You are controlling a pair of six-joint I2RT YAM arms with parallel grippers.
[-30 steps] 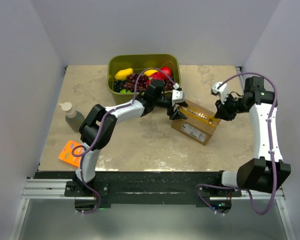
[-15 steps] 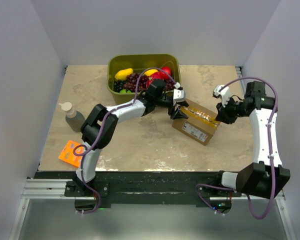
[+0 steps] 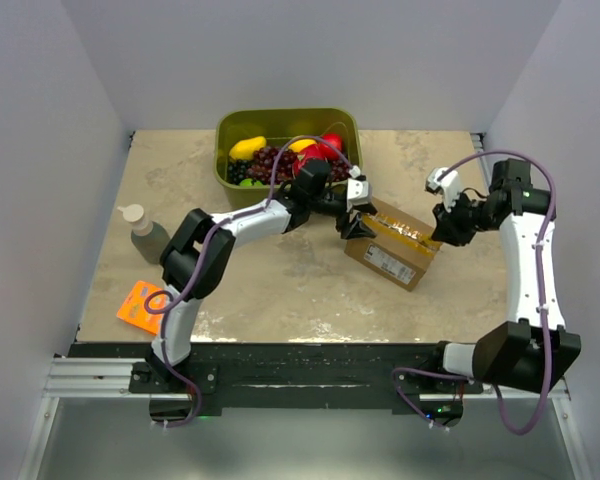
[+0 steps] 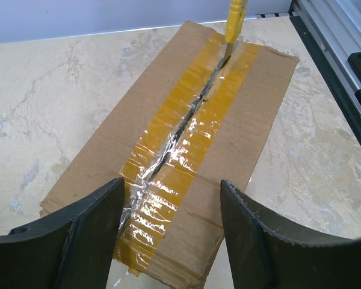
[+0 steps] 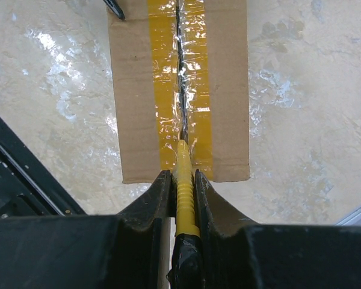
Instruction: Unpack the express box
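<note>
- My right jaws are clamped on a yellow cutter (image 5: pixel 184 153). Its tip sits in the tape seam (image 5: pixel 182 90), evidently to slit it.
- The express box (image 3: pixel 392 245) lies flat on the table (image 3: pixel 280 285), mid-right, with its label side toward my bases.
- My left jaws stand apart, straddling the box's opposite end, probably to brace it against the cut.
- My right arm (image 3: pixel 525 250) rises tall, its wrist turned inward. My left arm (image 3: pixel 245 222) reaches across, over the fruit bin's front edge.

The right gripper (image 5: pixel 183 179) clamps a yellow cutter (image 5: pixel 185 208). Its tip sits at the slit tape seam (image 5: pixel 182 72) of the express box (image 5: pixel 132 102).
</note>
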